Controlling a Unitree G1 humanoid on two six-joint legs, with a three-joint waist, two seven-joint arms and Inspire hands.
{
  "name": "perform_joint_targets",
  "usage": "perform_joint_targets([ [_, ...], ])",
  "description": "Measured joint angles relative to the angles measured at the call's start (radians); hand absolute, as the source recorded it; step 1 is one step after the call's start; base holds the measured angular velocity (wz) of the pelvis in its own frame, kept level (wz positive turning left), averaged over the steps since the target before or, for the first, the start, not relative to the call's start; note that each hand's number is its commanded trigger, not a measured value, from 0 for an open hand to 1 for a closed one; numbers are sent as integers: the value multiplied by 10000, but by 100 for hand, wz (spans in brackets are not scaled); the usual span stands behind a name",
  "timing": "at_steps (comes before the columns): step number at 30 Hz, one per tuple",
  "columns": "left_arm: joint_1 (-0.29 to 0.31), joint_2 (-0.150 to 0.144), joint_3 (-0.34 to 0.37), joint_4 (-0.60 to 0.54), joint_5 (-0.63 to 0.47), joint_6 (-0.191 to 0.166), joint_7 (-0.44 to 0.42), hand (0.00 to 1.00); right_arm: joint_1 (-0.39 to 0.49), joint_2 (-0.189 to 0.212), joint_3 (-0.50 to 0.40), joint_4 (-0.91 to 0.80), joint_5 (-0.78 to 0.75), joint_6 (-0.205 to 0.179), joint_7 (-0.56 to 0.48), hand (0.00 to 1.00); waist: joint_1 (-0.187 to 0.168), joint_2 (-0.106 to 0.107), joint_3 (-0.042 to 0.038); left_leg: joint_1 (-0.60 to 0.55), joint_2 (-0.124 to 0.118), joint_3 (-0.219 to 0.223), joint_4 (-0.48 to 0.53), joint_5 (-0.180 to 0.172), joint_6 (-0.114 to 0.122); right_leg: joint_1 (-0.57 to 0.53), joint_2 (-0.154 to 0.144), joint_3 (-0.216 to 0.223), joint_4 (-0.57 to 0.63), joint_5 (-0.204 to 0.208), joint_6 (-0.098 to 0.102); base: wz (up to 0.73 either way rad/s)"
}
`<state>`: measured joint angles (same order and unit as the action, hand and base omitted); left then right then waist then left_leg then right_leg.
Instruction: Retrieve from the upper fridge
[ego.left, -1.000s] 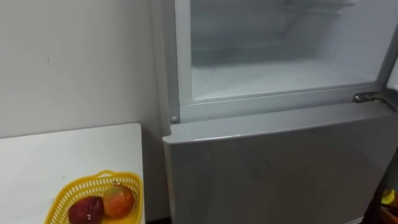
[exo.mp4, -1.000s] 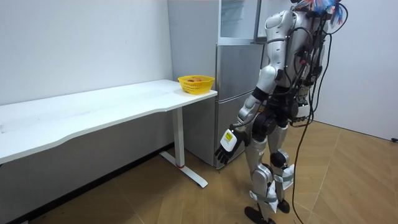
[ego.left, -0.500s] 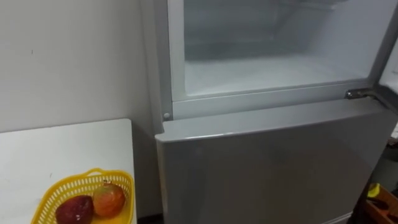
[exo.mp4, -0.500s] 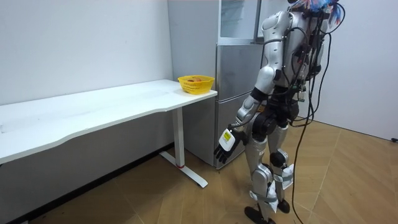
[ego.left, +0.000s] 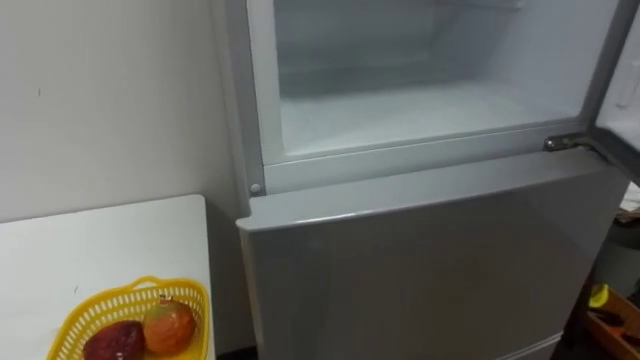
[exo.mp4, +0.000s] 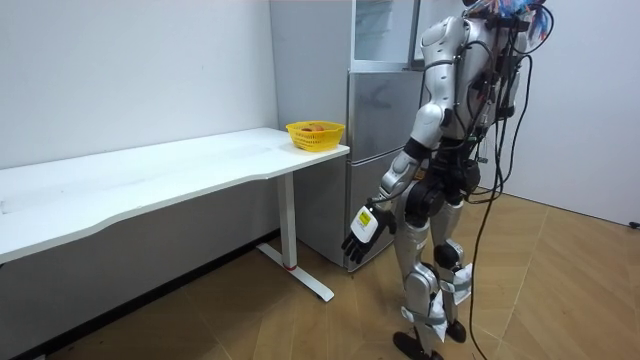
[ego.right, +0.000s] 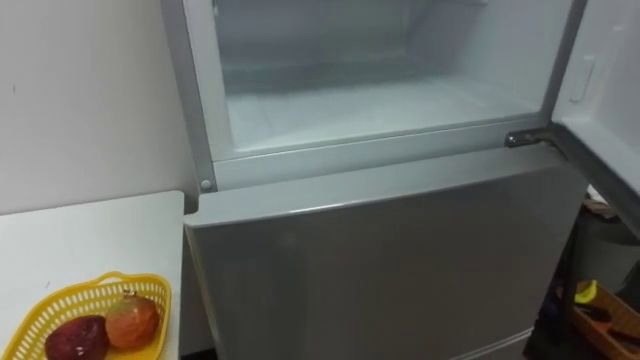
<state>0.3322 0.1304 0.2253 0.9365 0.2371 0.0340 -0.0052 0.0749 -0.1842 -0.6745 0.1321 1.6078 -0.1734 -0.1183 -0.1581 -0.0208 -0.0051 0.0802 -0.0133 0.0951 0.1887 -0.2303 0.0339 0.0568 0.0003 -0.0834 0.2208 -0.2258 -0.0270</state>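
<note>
pale grey upper fridge compartment (ego.left: 420, 110), open and bare, drifts left as the head camera shifts, the left hand (exo.mp4: 362, 228) still hanging low, fingers loosely apart, while red fruit (ego.left: 115, 342) and orange fruit (ego.left: 167, 325) lie in the yellow basket (ego.left: 130, 291) on the table (ego.left: 100, 240): retrieval seemingly done.

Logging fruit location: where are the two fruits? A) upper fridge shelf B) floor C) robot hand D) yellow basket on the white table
D: the dark red fruit and the orange fruit both lie in the yellow basket on the white table.
</note>
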Motion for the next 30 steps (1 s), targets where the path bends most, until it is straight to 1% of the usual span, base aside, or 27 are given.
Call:
perform_joint_targets([
  [2,17,0,-18,0,1,-9,33,0,-33,-112,-3,-51,-102,0,125,0,18,-14,-2,-7,-2,0,0,0,0,2,-2,4,-1,0,0,0],
  [4,84,1,-20,-1,-69,-64,32,0,-108,-128,-6,-327,-111,0,134,0,-11,-3,1,-6,-5,3,0,0,0,-50,-5,9,-28,-1,2,0],
  [6,170,10,-33,-1,-78,-190,31,0,-111,-175,0,-756,-50,-4,375,0,15,21,-15,11,0,3,8,0,0,-33,7,9,-157,22,8,0],
  [7,180,10,-48,-1,-78,-206,32,0,-122,-192,8,-859,-45,-4,464,0,21,30,-11,5,2,3,8,0,0,-37,9,8,-169,32,7,0],
  [9,266,15,-48,4,-75,-258,26,0,-136,-277,46,-1222,-56,3,851,0,33,81,-35,1,2,4,11,-1,0,-20,11,7,-156,53,3,0],
  [11,322,22,-35,48,-79,-325,23,0,-136,-336,53,-1567,-75,0,1017,0,97,110,-39,-5,0,2,8,-1,0,-17,9,8,-153,65,2,0],
  [15,305,24,-52,93,-69,-354,3,0,-128,-348,96,-2335,-106,-9,1373,0,239,127,-37,12,9,4,10,0,0,96,13,-32,-168,67,-1,1],
  [18,273,16,-53,450,-26,-416,2,0,-119,-350,151,-2507,-114,-25,1581,0,263,157,-46,26,9,5,17,-1,0,152,12,-25,-167,67,-1,1],
  [20,241,15,-141,758,5,-408,10,0,-117,-352,327,-2754,-138,-105,1757,0,282,211,-20,-4,8,4,34,-1,0,114,5,-42,-124,67,-1,0],
  [22,227,14,-148,851,36,-406,17,0,-139,-356,533,-2969,-385,-218,1784,0,301,223,-23,-15,5,1,97,-1,0,113,-7,-84,-78,67,-1,0],
  [26,-48,15,-147,1112,246,-405,3,0,-653,-518,930,-3102,-838,-205,2096,0,324,273,-8,-22,6,-4,136,-1,0,93,-13,-77,4,63,0,2],
  [29,-134,17,-178,1114,302,-407,-38,0,-719,-538,1240,-3332,-898,-208,2320,0,573,267,-14,-17,6,-2,158,-1,0,-15,-2,-26,26,62,2,-1],
  [30,-123,27,-228,1119,304,-404,-35,0,-720,-542,1344,-3360,-899,-212,2389,0,586,266,-14,-19,7,-5,157,-1,0,-25,1,-25,25,64,4,0],
])
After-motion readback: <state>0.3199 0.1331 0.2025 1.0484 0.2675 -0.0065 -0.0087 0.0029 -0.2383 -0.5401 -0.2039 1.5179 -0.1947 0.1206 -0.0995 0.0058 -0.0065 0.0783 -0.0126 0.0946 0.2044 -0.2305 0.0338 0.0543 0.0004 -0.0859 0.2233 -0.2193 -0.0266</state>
